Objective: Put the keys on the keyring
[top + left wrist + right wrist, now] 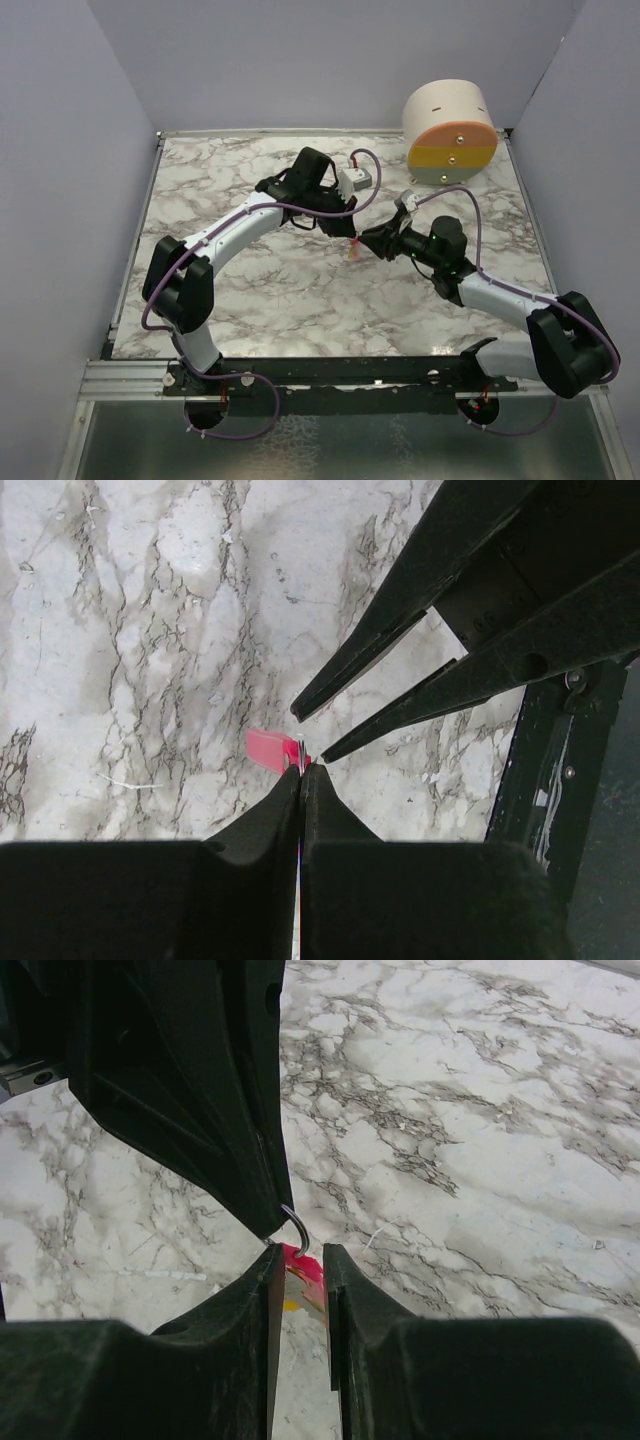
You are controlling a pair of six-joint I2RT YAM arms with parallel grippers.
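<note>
My left gripper (302, 768) is shut on the thin metal keyring (301, 1230), held well above the marble near the table's middle (350, 235). The ring's curved wire sticks out below the left fingers (200, 1090). The pink key (308, 1270) hangs at the ring, and a bit of the yellow key (290, 1305) shows beneath it. My right gripper (302, 1252) comes in from the right, its narrow jaws still slightly open at the pink key. In the left wrist view the pink key (268, 750) pokes out left of my fingertips, with the right fingers (400, 640) pointing at it.
A big cream, orange, yellow and grey cylinder (452, 135) stands at the back right corner. Lilac walls enclose the marble table (250, 290) on three sides. Both arms meet over its middle, and a black rail (340, 375) runs along the near edge.
</note>
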